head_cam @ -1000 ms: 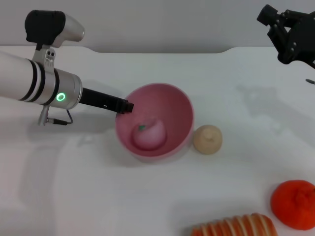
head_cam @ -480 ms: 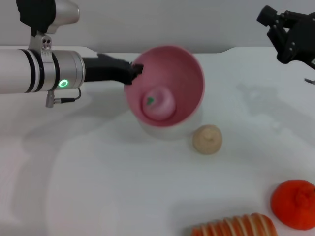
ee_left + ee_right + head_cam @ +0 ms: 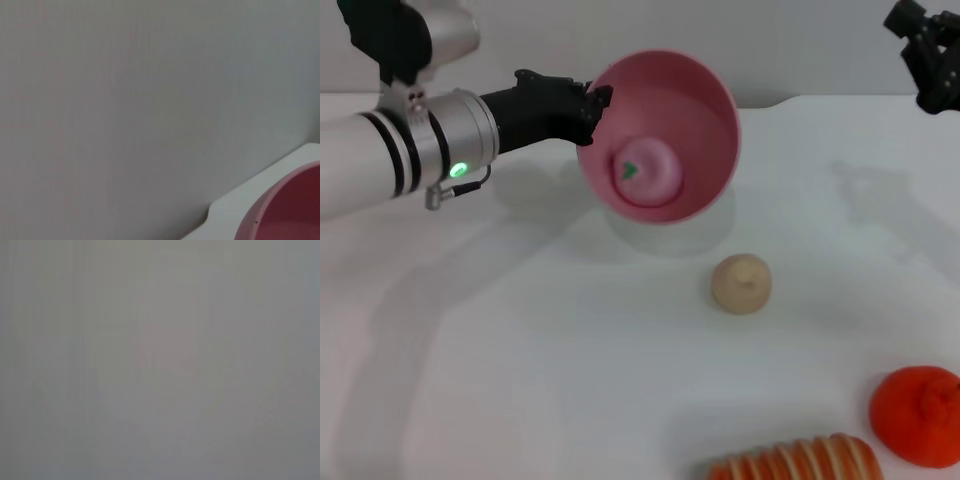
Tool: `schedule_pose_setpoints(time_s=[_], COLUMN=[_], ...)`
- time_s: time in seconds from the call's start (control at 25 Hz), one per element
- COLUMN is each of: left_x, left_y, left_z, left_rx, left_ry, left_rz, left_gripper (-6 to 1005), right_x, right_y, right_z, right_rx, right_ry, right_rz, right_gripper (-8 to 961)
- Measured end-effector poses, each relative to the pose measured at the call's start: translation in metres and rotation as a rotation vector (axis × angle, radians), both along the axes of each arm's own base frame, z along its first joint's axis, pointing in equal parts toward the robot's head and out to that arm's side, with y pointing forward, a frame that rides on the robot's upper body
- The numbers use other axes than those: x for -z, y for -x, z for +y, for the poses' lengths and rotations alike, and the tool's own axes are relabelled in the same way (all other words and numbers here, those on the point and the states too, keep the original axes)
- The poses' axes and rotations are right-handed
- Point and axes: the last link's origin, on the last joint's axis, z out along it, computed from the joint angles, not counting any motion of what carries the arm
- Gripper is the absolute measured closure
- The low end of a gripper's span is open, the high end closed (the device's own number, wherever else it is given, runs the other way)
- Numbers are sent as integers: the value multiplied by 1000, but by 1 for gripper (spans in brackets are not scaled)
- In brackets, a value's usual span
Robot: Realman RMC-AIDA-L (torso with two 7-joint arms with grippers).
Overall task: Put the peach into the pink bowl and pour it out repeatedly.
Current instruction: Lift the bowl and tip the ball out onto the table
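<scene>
Left wrist view: pink bowl rim only (cropped).

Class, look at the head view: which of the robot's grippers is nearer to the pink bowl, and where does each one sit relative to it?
Left. The left gripper holds the pink bowl by its rim, lifted off the table and tilted, with the peach inside. The right gripper hangs far off at the table's far right corner.

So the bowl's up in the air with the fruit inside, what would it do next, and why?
Probably tip the pink bowl further. The left gripper holds it by the rim, off the table and tilted, yet the peach sits inside, so more tilt should roll it out. The right gripper is parked far off.
</scene>
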Motion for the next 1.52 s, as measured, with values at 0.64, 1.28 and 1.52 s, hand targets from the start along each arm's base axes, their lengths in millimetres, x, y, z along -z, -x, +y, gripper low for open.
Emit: schedule_pose_setpoints(time_s=[0.64, 1.28, 1.52], left_x=[8, 7, -3], left_y=[-4, -8, -6], left_z=[-14, -43, -60], left_rx=[115, 312, 419], left_ry=[-99, -264, -392], left_rz=[21, 19, -62], left_gripper=[955, 955, 955], right_x=[-5, -4, -4], right_y=[-8, -11, -11], right_z=[0, 1, 1], right_rx=[45, 62, 66], right_ry=[-34, -43, -45], right_rz=[51, 38, 43], right_gripper=[954, 953, 953])
